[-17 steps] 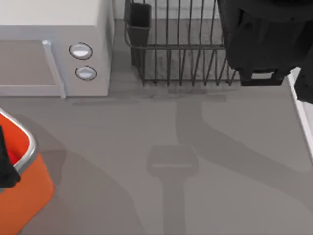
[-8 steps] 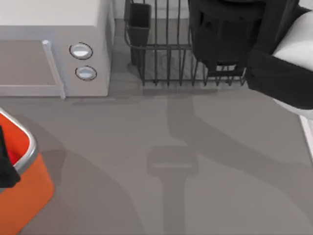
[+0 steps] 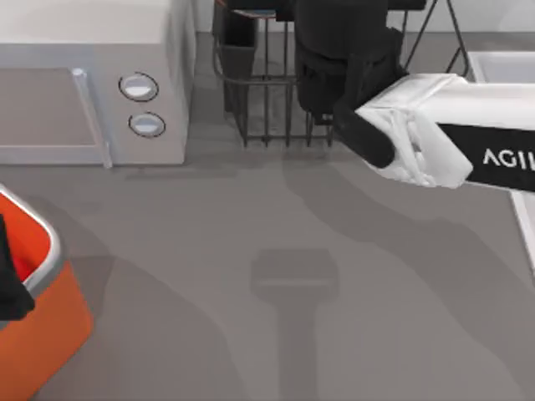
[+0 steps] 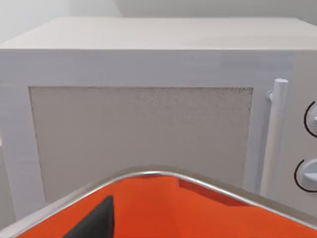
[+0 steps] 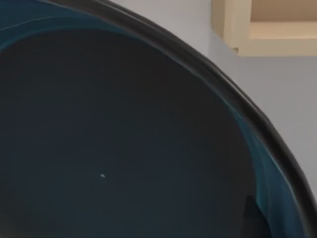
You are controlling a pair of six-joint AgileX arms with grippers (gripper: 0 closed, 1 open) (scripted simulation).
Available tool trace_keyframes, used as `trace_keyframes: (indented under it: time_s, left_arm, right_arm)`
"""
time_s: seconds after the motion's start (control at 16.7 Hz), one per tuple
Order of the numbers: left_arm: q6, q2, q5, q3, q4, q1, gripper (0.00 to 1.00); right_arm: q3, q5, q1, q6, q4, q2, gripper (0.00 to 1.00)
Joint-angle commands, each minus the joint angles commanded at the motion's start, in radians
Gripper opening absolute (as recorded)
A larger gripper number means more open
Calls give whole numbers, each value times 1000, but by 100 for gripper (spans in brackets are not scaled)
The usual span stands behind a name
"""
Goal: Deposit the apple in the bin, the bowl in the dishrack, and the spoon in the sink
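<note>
While shadows cross the grey table (image 3: 167,217), the microwave (image 3: 84,83) stands behind.

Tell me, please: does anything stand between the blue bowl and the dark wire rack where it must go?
Nothing visible does. The right arm's pincer hangs over the dark wire dishrack, and the deep blue glazed bowl sits close before its wrist camera. The black cutlery cup stands at the rack's left corner, aside.

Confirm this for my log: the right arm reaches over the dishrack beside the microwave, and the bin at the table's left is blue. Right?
Not quite. In the top view the bin is orange, not blue. The right arm does reach over the dishrack beside the microwave.
</note>
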Motion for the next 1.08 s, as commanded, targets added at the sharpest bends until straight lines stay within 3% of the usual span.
trace_keyframes:
  time_s: [0.18,0.48,1.08]
  left_arm:
    - [0,0,0,0,0,0,100]
    - [0,0,0,0,0,0,100]
    - [0,0,0,0,0,0,100]
  right_arm:
    - [-21,-68,-70,-1,99,85,0]
    - [-25,-80,-81,-1,112,96,0]
    - [-25,-80,-81,-1,112,96,75]
